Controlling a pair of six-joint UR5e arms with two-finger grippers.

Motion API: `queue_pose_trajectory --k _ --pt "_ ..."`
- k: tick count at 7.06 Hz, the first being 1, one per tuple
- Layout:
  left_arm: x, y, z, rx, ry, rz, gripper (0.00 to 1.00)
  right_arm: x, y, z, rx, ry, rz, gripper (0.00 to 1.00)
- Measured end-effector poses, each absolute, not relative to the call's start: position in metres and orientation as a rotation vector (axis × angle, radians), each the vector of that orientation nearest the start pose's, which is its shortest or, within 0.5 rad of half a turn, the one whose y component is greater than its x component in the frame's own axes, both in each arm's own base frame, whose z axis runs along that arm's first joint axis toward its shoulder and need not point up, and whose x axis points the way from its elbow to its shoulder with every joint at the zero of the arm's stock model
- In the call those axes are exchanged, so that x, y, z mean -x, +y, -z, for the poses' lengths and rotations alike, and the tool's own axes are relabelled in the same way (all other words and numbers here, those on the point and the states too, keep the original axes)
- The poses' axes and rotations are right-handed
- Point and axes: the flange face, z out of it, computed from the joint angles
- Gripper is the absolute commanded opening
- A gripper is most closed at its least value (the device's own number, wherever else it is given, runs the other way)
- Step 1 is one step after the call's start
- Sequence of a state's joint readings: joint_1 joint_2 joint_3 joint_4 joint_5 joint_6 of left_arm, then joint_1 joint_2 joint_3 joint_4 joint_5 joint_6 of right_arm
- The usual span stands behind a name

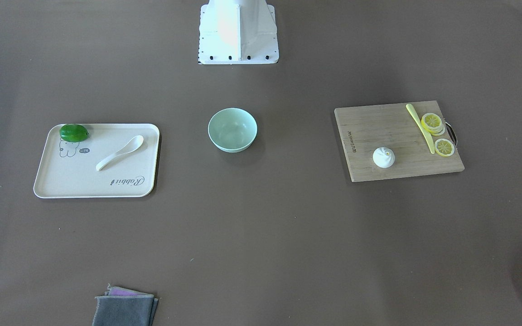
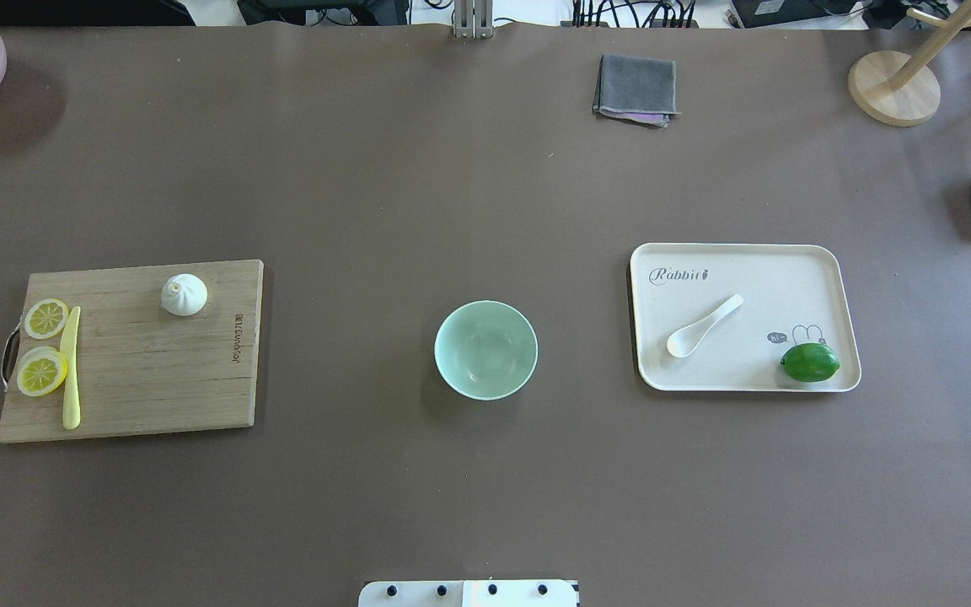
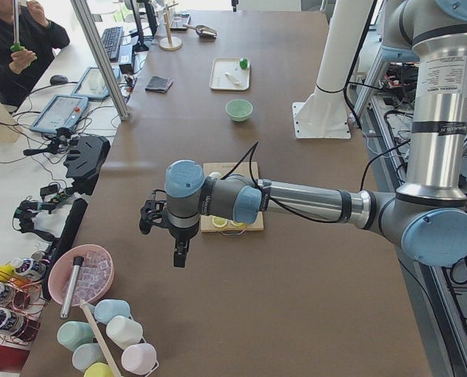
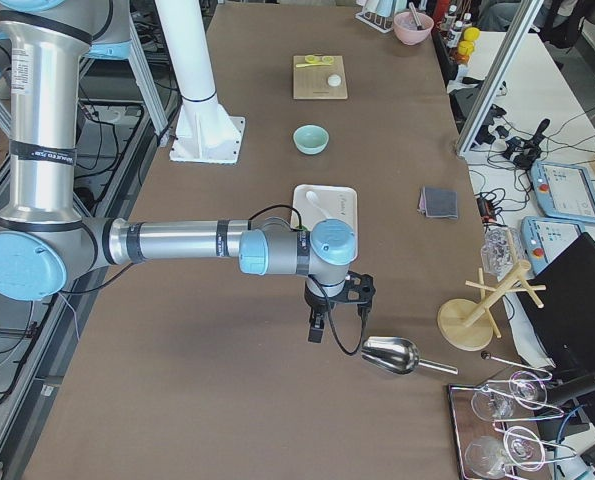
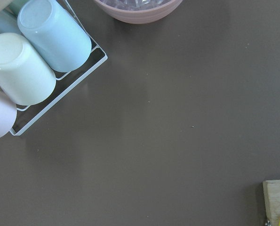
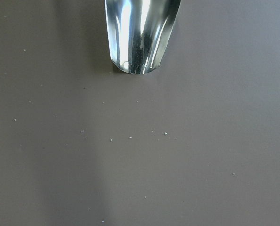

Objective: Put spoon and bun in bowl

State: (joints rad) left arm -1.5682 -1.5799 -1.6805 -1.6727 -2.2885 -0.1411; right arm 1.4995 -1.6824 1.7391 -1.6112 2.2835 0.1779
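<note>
The mint-green bowl (image 2: pixel 485 350) stands empty at the table's middle. The cream-white spoon (image 2: pixel 703 326) lies on a cream tray (image 2: pixel 823 261) to the bowl's right. The white pleated bun (image 2: pixel 184 295) sits on a wooden cutting board (image 2: pixel 157 379) to the bowl's left. My left gripper (image 3: pixel 180 258) hangs past the board near the table's left end, far from the bun. My right gripper (image 4: pixel 317 328) hangs past the tray near a metal scoop (image 4: pixel 389 354). Both show only in the side views, so I cannot tell whether they are open or shut.
A green lime (image 2: pixel 809 362) lies on the tray. Lemon slices (image 2: pixel 41 371) and a yellow knife (image 2: pixel 71 367) lie on the board. A grey cloth (image 2: pixel 635 88) lies at the far side. A pink bowl (image 3: pixel 80 275) and a cup rack (image 5: pixel 31 66) stand at the left end.
</note>
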Motion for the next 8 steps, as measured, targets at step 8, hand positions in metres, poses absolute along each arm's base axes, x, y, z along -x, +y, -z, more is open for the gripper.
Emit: queue_pose_trajectory --k 8 --pt "0.0663 -0.5073 -0.5946 -0.151 0.727 0.062 0.98 -0.0333 -0.4509 -0.6366 0.081 -0.742 -0.097 1.00"
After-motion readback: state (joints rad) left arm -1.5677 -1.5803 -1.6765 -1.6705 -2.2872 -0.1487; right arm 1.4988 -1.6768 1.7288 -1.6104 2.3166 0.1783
